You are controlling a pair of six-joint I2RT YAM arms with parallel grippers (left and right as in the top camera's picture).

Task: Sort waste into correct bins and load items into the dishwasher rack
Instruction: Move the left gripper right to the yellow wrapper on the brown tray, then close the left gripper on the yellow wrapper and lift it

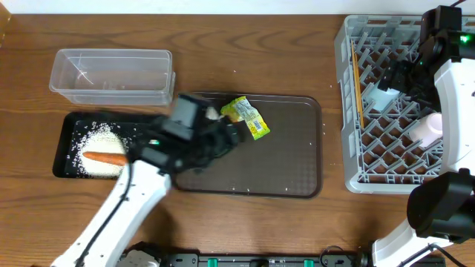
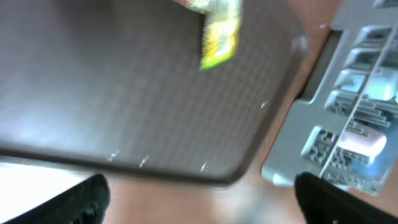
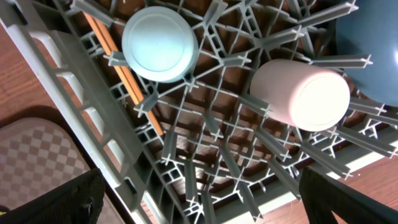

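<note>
The green-and-yellow wrapper (image 1: 247,116) lies on the brown serving tray (image 1: 289,159); it also shows blurred in the left wrist view (image 2: 219,38). My left gripper (image 1: 234,134) is open and empty just left of it (image 2: 202,200). The black tray (image 1: 65,148) holds the rice heap (image 1: 100,139) and the carrot (image 1: 104,157). The clear tub (image 1: 111,74) looks empty. My right gripper (image 1: 393,78) hangs open and empty (image 3: 202,199) over the grey rack (image 1: 349,111). The rack holds the chopsticks (image 3: 121,65), a light-blue cup (image 3: 160,42), the whitish cup (image 3: 305,93) and the dark-blue plate (image 3: 376,43). The tissue is partly in view, between my left gripper and the wrapper.
The rack's edge (image 2: 311,106) stands close to the right of the brown tray (image 2: 124,93). The right arm's white body (image 1: 453,81) covers the rack's right side. Bare wooden table lies between the trays and the rack.
</note>
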